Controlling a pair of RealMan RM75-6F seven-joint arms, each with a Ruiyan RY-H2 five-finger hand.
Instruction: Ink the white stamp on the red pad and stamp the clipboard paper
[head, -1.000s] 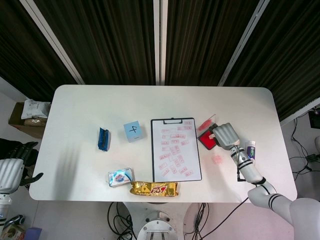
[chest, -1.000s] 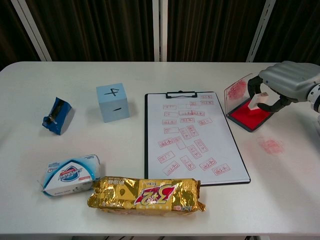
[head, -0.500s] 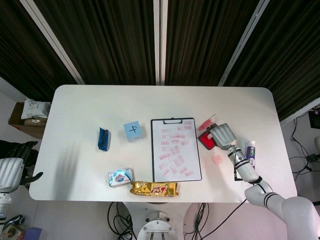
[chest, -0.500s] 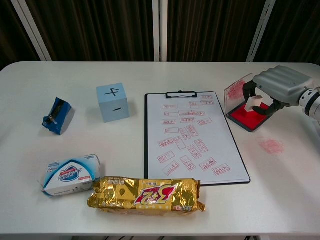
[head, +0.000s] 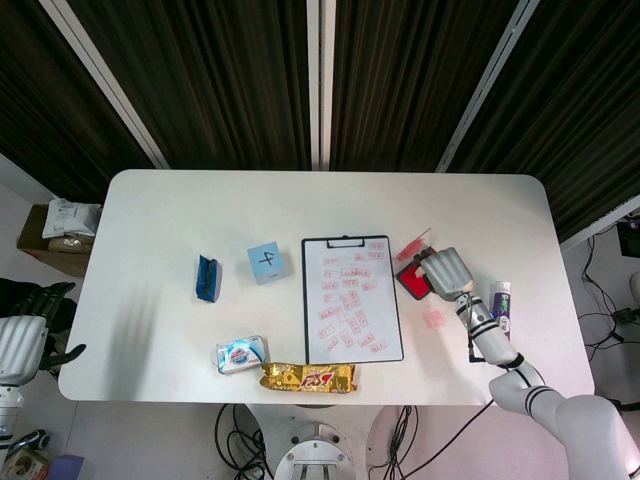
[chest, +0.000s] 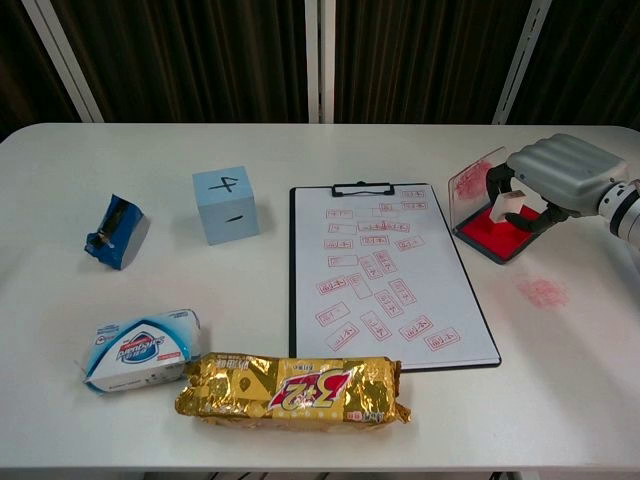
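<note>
On the red pad (chest: 498, 233), right hand (chest: 556, 175) grips white stamp (chest: 510, 204).

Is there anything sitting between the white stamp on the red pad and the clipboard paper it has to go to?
Only the pad's raised clear lid does. The right hand holds the white stamp on the red ink pad, and the bare strip of white table between the pad and the black clipboard's paper holds no objects.
</note>
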